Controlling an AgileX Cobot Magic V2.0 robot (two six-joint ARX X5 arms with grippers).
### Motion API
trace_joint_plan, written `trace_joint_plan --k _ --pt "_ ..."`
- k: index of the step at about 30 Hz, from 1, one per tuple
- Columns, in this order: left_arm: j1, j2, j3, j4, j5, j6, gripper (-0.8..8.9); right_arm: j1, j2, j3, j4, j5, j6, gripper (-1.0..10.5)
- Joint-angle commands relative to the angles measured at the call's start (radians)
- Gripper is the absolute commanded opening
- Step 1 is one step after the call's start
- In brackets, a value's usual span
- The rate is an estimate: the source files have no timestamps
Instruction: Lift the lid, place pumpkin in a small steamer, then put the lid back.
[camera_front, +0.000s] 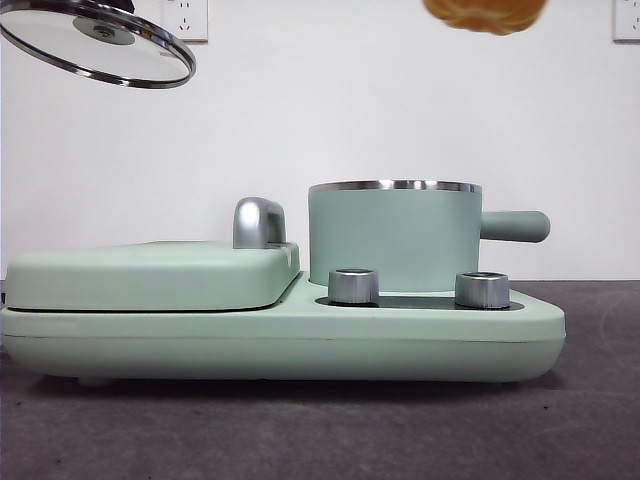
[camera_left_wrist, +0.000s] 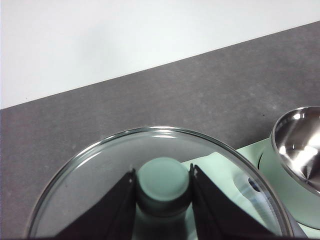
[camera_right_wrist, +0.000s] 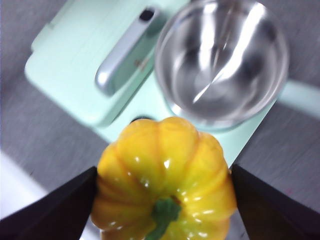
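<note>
Carrying: the right tool pinches the pumpkin between its two jaws, stem facing the wrist camera.
Pumpkin: high in the air, only its underside showing at the top of the front view, roughly above the small steamer.
Steamer: open, on the mint-green cooker on the bench, side handle pointing away from the griddle cover.
Key relation: the steel bowl lies below and a bit ahead of the pumpkin (not yet centred, I'd say).
Lid: the left tool is clamped on the knob of the lid, held tilted, well off to the griddle side.
</note>
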Motion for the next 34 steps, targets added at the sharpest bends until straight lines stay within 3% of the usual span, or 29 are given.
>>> trace_joint_plan --k 1,10,34 --pt "-0.003 -0.002 0.015 0.034 -0.002 0.003 0.10 -0.013 0.090 0.101 0.008 0.029 -0.051 3.5" --pt "-0.003 -0.002 0.015 0.035 -0.002 0.003 0.10 -0.068 0.295 0.248 0.071 0.033 -0.093 3.5" --pt "-0.003 -0.002 0.015 0.036 -0.002 0.003 0.10 -0.086 0.615 0.247 0.160 0.042 -0.126 3.5"
